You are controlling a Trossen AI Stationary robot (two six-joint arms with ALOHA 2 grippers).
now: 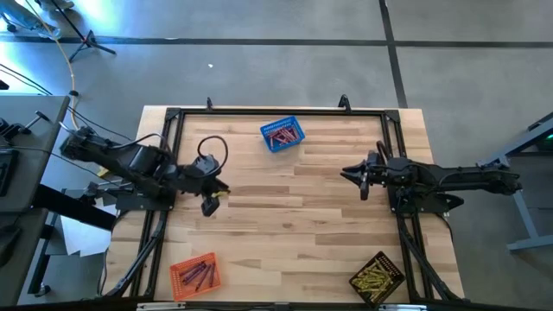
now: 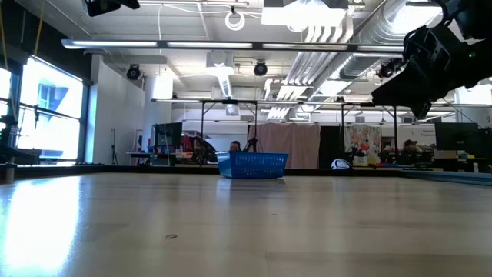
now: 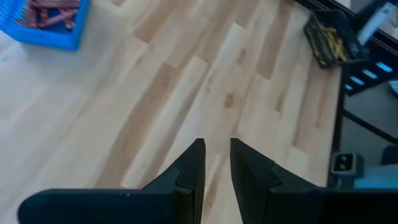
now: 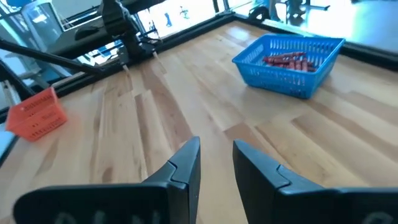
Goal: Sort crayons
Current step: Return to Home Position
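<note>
The crayons lie in three mesh baskets: red ones (image 1: 281, 134) in the blue basket (image 1: 296, 138) at the far edge, yellow ones (image 1: 377, 276) in the black basket (image 1: 390, 288) at the near right corner, and purple ones (image 1: 193, 275) in the orange basket (image 1: 180, 285) at the near left. No loose crayon shows on the table. My left gripper (image 1: 211, 204) (image 3: 217, 144) hangs over the table's left part and slants down. My right gripper (image 1: 350, 175) (image 4: 216, 144) hovers near level at the right. Each has a narrow gap with nothing between its fingers.
A black metal frame (image 1: 259, 112) runs along the table's far, left and right sides. A looped cable (image 1: 212, 149) lies by the left arm. Bare wood (image 1: 294, 225) spreads between the baskets. Beyond the far edge is a workshop room (image 2: 254, 92).
</note>
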